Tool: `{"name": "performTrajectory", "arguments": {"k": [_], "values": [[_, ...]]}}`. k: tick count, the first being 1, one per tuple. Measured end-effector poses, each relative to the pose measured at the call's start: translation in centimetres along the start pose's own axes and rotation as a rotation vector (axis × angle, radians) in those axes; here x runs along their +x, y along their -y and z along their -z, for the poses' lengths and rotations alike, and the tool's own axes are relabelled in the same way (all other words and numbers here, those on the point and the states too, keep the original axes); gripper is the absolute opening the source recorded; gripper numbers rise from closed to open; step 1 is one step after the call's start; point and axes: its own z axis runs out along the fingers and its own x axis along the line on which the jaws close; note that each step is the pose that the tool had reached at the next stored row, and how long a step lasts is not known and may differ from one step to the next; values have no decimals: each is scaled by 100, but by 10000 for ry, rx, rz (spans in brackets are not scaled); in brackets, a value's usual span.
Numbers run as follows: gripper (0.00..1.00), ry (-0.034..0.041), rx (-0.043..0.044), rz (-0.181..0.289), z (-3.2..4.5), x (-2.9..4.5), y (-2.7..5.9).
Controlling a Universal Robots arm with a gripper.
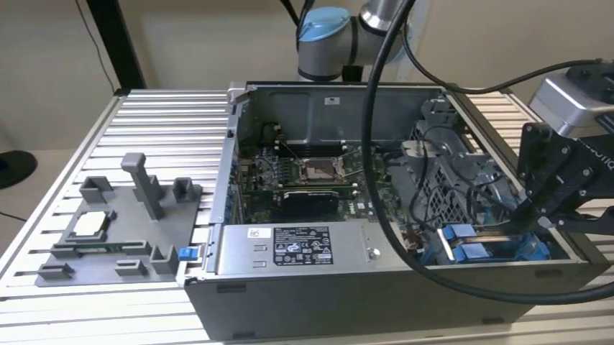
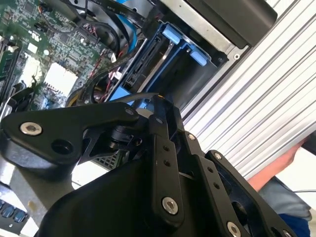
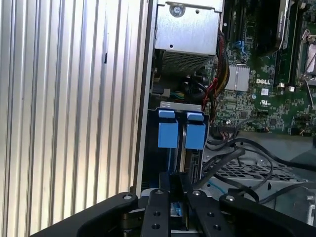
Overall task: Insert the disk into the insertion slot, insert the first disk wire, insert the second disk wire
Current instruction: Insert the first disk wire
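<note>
You are holding your claw (image 3: pixel 172 178) down inside the computer case (image 1: pixel 287 302), its tips pressed together. The disk (image 2: pixel 148 61) is sitting in the insertion slot (image 3: pixel 180 106) just in front of the claw — its blue tabs (image 3: pixel 168 134) are showing.

The flat rectangular hard drive in its bright blue plastic carrier frame (image 2: pixel 143 69) stands on edge inside the rectangular grey metal drive bay with blue plastic rails (image 1: pixel 477 250). In the second wrist view only the drive's dark, narrow connector edge shows, framed by blue. The drive bay sits in the grey computer case's corner, at the exterior view's lower right. In the first wrist view two blue tabs (image 3: pixel 168 134) stand side by side on the bay.
</note>
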Motion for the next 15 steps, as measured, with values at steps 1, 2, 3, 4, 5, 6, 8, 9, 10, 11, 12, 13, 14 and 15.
{"name": "performTrajectory", "arguments": {"k": [1,2,3,4,5,6,8,9,10,11,12,13,14,15], "values": [[0,0,0,-2,0,0,1],[0,1,1,-1,0,0,3],[0,0,1,0,0,1,4],[0,1,1,0,0,1,6],[0,0,1,-1,0,1,7],[0,1,1,-1,0,1,9],[0,1,0,0,0,1,12],[0,0,0,0,0,1,13],[0,0,1,0,0,1,15],[0,0,1,0,0,1,16],[0,1,1,0,0,1,17],[0,2,1,0,-1,2,22],[0,2,-8,1,-2,3,32],[0,2,-24,-1,-3,4,45]]}}
